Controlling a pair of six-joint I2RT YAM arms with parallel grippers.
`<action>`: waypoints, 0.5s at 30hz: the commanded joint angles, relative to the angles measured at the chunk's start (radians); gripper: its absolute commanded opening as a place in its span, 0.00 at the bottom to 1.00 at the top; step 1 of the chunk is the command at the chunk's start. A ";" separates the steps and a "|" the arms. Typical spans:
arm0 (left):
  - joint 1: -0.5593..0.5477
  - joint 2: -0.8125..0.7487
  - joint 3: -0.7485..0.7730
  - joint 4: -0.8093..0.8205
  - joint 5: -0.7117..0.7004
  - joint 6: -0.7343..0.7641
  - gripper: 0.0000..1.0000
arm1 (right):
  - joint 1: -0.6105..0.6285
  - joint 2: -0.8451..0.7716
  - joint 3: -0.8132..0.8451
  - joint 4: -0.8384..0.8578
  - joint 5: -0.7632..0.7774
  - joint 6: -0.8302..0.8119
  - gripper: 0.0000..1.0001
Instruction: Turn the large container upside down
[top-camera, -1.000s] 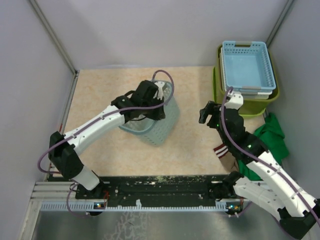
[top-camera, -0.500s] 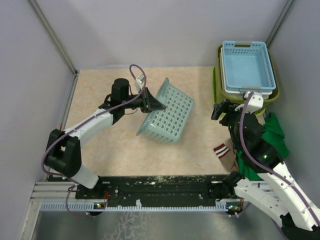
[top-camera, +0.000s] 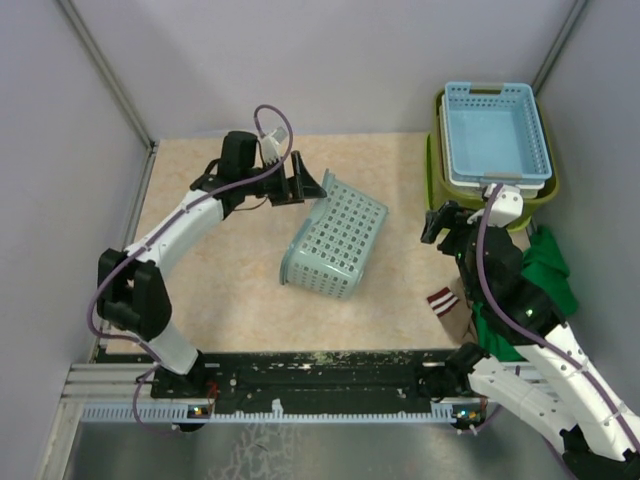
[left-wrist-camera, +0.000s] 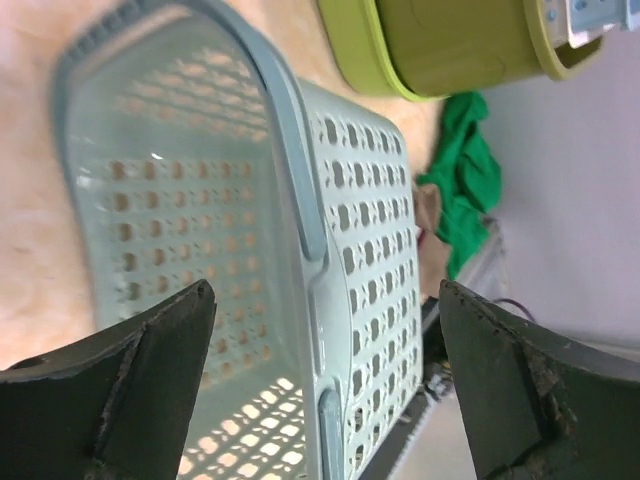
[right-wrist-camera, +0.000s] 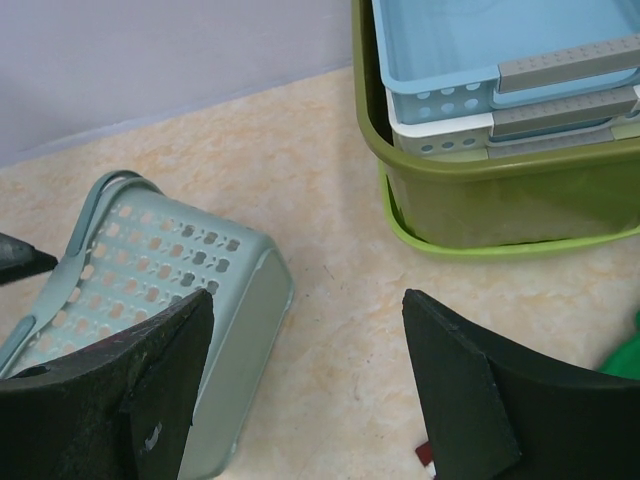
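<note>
The big lime-green tub (right-wrist-camera: 480, 250) is sitting in the far right corner of the counter (top-camera: 220, 300), right way up. It is sitting at the bottom of a stack, so only its rim is peeking out. An olive-green basket (right-wrist-camera: 470, 195) is sitting inside it. A white basket (right-wrist-camera: 440, 135) is sitting inside that one, and a light blue basket (right-wrist-camera: 440, 95) is sitting on the very top.

The left claw (top-camera: 308, 182) is hanging over the far side of the counter, near the middle. Its two fingers are standing wide apart and it is holding nothing. A pale teal basket (top-camera: 335, 245) full of little holes is lying on its side just by this claw. The basket's open mouth is pointing toward the claw. In the left wrist view its rim is running through the gap between the fingers, but the fingers are not pinching it.

The right claw (right-wrist-camera: 305, 300) is hanging in the air over the right side of the counter. It is waiting near the stack but is not touching it. Its fingers are standing wide apart too, and it is holding nothing.

A green cloth (top-camera: 545, 275) is lying crumpled at the right edge, on the near side of the stack. A small thing with dark red and white stripes (top-camera: 440, 300) is lying next to it. I cannot tell what it is.
</note>
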 joint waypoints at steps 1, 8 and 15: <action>-0.003 -0.052 0.140 -0.315 -0.241 0.289 0.99 | -0.004 -0.007 0.038 0.015 0.004 0.002 0.76; -0.164 -0.197 0.098 -0.353 -0.730 0.443 1.00 | -0.004 0.025 0.040 0.036 -0.014 0.003 0.76; -0.377 -0.383 -0.104 -0.160 -0.861 0.564 0.99 | -0.004 0.052 0.049 0.056 -0.025 -0.004 0.76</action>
